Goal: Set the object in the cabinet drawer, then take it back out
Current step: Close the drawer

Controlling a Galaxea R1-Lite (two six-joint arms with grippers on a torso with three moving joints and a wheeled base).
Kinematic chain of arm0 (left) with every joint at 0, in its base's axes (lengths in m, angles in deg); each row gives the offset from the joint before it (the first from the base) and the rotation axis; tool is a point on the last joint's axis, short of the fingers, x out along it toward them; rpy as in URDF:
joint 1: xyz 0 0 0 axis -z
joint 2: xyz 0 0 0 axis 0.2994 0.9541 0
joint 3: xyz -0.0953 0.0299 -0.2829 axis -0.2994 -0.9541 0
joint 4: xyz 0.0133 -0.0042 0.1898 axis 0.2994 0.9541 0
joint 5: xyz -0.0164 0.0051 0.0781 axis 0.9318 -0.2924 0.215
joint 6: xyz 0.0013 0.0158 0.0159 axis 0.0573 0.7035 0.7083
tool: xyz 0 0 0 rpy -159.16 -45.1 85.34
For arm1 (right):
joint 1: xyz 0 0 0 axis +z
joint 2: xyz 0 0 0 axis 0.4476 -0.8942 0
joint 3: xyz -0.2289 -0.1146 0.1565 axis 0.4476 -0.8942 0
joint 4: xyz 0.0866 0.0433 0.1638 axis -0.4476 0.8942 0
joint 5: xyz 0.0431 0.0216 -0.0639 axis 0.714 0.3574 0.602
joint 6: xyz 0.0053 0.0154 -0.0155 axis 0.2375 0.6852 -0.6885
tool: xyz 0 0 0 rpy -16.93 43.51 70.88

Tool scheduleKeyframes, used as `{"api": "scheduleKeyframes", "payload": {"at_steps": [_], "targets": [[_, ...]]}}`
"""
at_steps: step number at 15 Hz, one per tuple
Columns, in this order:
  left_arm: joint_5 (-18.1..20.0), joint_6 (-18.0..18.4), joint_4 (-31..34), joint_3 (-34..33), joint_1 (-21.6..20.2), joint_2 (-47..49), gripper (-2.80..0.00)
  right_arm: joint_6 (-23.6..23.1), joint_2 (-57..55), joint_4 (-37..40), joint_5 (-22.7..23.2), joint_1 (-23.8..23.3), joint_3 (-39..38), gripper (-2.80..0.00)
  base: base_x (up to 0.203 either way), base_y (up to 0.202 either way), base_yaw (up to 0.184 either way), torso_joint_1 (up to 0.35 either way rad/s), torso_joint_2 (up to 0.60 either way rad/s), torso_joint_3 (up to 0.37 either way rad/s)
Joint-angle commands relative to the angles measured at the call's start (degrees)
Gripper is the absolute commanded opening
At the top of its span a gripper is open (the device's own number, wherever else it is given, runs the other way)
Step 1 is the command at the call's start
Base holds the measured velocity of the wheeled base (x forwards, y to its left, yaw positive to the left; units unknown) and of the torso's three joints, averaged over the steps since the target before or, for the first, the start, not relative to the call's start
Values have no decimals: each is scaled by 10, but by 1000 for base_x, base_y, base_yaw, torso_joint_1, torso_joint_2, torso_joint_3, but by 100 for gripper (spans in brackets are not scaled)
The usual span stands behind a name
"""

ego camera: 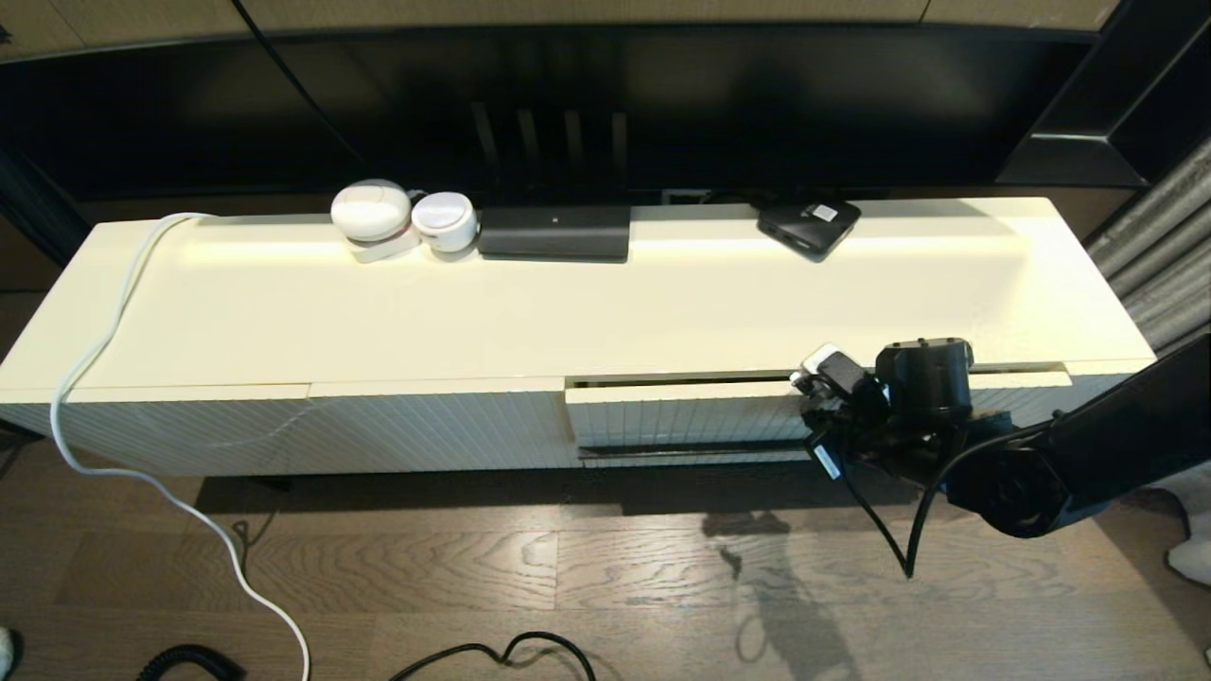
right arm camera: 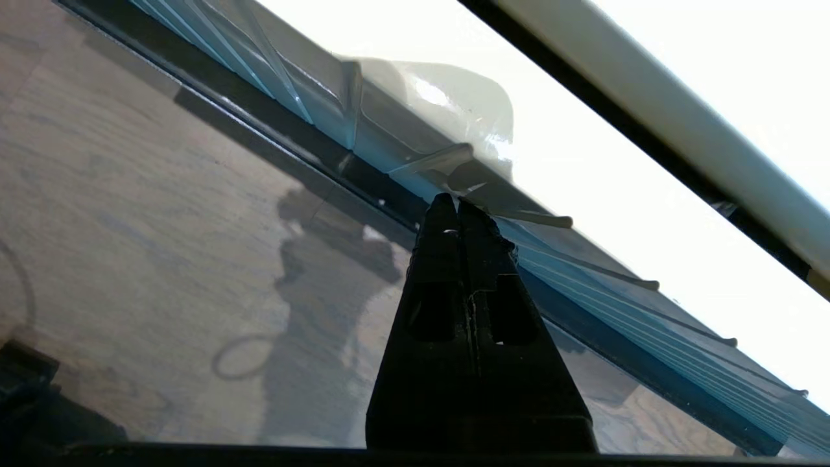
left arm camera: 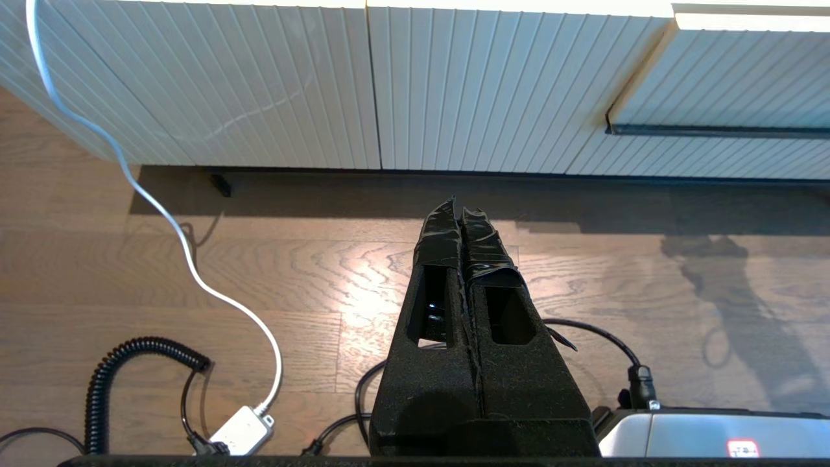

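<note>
The cabinet drawer [ego camera: 681,416] is wide, shallow and cream-white, with a vertically ribbed front and a long thin black bar handle [ego camera: 691,448] along its lower edge — pulled out only a crack. It sits directly ahead of the right end effector [right arm camera: 458,207], whose fingers are pressed together on nothing, tips just at the drawer front. The left end effector [left arm camera: 459,209] — fingers likewise together — hangs over the floor [left arm camera: 324,272].

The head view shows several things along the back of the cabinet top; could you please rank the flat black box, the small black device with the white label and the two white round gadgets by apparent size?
1. Flat black box.
2. Small black device.
3. Left white round gadget.
4. Right white round gadget.
Second and third look close, so that order is unsure.
</note>
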Motion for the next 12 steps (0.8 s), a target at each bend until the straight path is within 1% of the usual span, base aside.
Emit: {"api": "scheduleKeyframes", "payload": {"at_steps": [1, 8, 12], "targets": [[0, 0, 0, 0, 1, 1, -280, -2, -4, -3, 0, 0, 9, -280, 0, 0, 0, 0, 0, 0], [0, 0, 0, 0, 0, 1, -280, -2, -22, -4, 0, 0, 26, -280, 0, 0, 0, 0, 0, 0], [0, 0, 0, 0, 1, 1, -280, -1, 8, 1, 1, 0, 6, -280, 0, 0, 0, 0, 0, 0]]}}
